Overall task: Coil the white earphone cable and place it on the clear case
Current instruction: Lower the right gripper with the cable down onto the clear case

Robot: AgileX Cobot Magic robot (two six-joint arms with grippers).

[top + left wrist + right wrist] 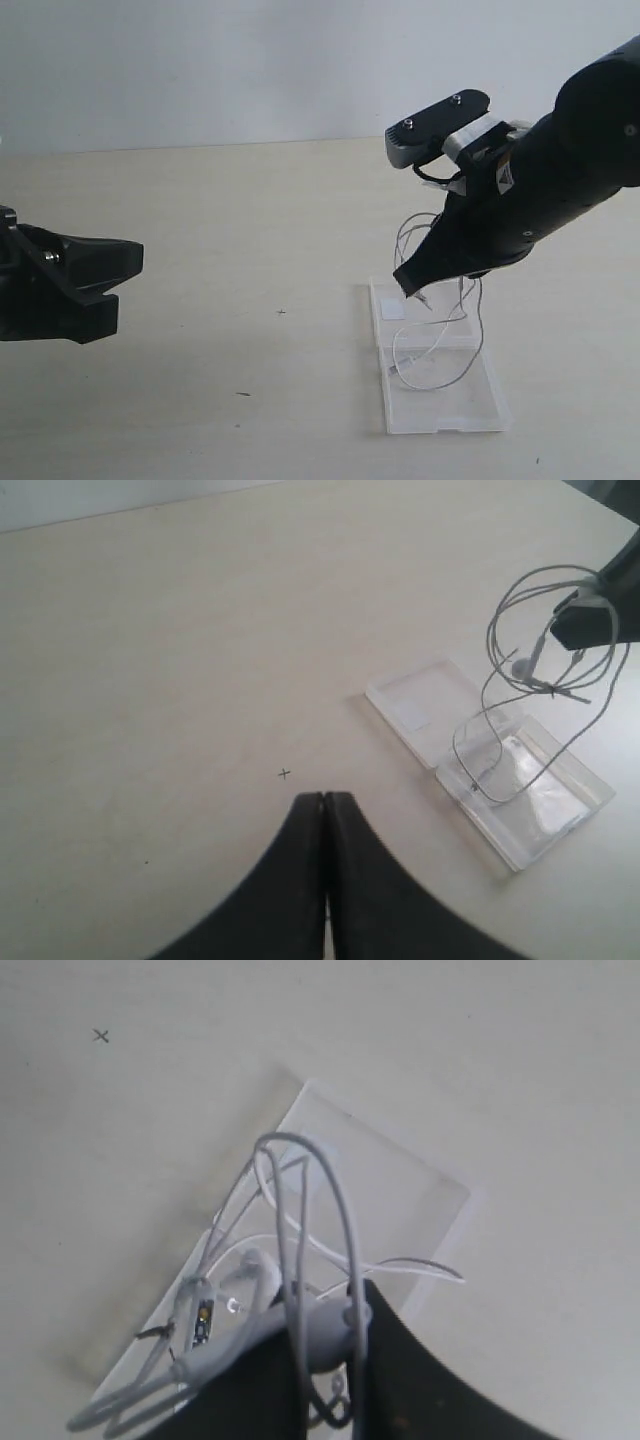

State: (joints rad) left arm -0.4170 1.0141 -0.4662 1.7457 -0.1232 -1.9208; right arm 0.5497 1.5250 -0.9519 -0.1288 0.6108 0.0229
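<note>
Ext view: the right gripper (414,288) hovers over the far half of the clear case (440,418), which lies open flat on the table (200,220) right of centre. The white earphone cable (455,322) hangs from it in loops, the lowest resting on the near half. The left gripper (115,285) is far left, well apart. Left wrist view: its jaws are pressed together w/ nothing between. Right wrist view: the 2 jaws pinch the bundled strands; an earbud (248,1258) and the inline remote (203,1322) dangle beside them above the case.
</note>
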